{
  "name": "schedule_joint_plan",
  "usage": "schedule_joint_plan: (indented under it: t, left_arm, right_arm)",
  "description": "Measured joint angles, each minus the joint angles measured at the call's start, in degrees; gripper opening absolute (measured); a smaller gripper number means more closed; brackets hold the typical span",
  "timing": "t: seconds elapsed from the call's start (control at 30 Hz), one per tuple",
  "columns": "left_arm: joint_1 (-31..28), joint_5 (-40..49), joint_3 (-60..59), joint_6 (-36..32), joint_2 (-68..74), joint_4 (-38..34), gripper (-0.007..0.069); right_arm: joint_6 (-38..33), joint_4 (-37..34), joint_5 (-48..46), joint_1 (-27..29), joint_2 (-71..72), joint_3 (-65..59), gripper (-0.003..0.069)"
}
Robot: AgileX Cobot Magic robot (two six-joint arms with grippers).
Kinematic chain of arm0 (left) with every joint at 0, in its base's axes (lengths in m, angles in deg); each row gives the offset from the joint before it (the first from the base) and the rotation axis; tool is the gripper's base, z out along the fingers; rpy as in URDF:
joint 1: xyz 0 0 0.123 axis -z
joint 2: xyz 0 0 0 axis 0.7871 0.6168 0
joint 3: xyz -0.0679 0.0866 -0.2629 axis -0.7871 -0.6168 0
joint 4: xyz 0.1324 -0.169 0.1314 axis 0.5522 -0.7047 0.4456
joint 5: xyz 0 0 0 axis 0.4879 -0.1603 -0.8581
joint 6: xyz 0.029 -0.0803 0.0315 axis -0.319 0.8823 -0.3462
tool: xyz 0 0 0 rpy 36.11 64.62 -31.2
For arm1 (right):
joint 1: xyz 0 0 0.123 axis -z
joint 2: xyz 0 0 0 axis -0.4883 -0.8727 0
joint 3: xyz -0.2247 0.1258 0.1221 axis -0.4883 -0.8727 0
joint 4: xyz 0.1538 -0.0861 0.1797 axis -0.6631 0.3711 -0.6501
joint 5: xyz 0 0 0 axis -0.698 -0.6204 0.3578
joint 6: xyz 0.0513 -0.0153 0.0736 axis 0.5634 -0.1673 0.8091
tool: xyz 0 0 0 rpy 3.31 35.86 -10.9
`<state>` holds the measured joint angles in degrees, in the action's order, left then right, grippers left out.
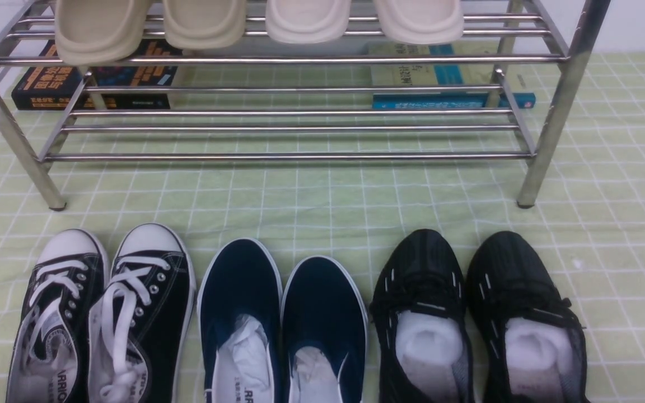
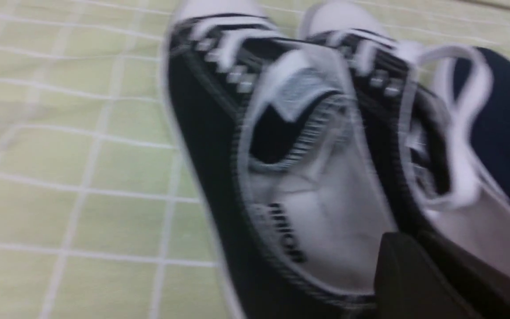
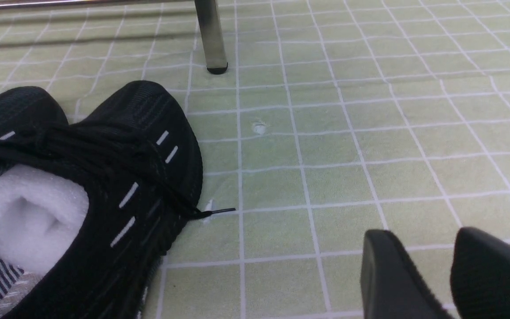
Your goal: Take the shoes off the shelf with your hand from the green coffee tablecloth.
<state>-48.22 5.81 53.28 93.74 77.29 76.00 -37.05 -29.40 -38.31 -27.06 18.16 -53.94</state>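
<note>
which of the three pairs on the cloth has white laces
The black canvas sneakers, leftmost of the three pairs in the front view. The navy slip-ons in the middle have no laces, and the black mesh shoes on the right have dark ones.

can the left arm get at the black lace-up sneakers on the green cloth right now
Probably yes. The left gripper sits right at the heel opening of the black lace-up sneakers, which lie uncovered on the green cloth, with only the navy slip-ons alongside.

Open cloth [image 1: 322, 207] lies between shelf [image 1: 300, 157] and shoes [image 1: 104, 313].
</note>
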Motion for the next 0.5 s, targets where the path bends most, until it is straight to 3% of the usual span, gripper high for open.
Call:
schedule_joint_plan:
  t: [0.17, 0.5]
  left_arm:
    - [-5.9, -0.3, -0.3, -0.3, -2.8, -0.6, 0.0053]
    - [-6.1, -1.2, -0.5, -0.4, -2.9, -1.3, 0.0064]
  right_arm:
    - [0.0, 0.0, 0.0, 0.0, 0.0, 0.0, 0.0237]
    - [0.0, 0.0, 0.0, 0.0, 0.0, 0.0, 0.0237]
